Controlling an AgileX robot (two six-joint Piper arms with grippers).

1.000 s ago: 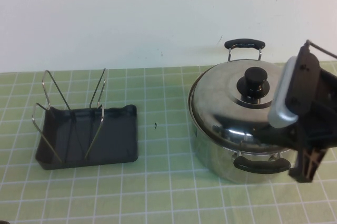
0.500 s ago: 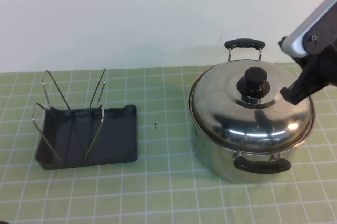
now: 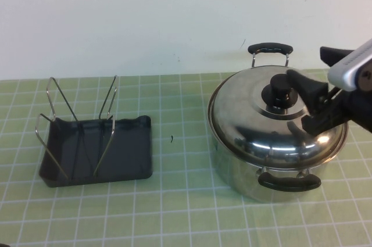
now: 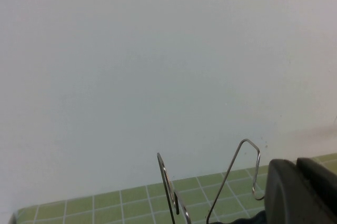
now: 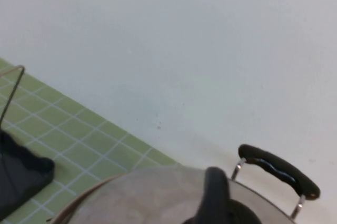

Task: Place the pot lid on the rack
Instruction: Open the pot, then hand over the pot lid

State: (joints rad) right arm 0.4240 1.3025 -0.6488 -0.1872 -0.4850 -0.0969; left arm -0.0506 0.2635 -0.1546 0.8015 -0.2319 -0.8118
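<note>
The pot lid (image 3: 273, 122), shiny domed steel with a black knob (image 3: 281, 91), lies on the steel pot (image 3: 250, 174) at the right of the table. My right gripper (image 3: 308, 65) is open and hovers over the lid's right side, fingers pointing left. Its lower finger (image 3: 307, 87) is just right of the knob. In the right wrist view one dark finger (image 5: 216, 192) shows over the lid (image 5: 142, 197). The rack (image 3: 87, 120) of wire loops stands in its dark grey tray (image 3: 131, 160) at the left, empty. My left gripper (image 4: 303, 195) is near the rack's loops (image 4: 243, 174) in the left wrist view.
The pot's far black handle (image 3: 269, 47) and near black handle (image 3: 289, 181) stick out. The green grid mat (image 3: 180, 142) lies between rack and pot. A white wall (image 3: 174, 20) rises behind the table.
My right gripper rose from the pot's front right, swung up over the lid's right edge, and now sits with its open fingers beside the knob. Lid and rack have not moved.
</note>
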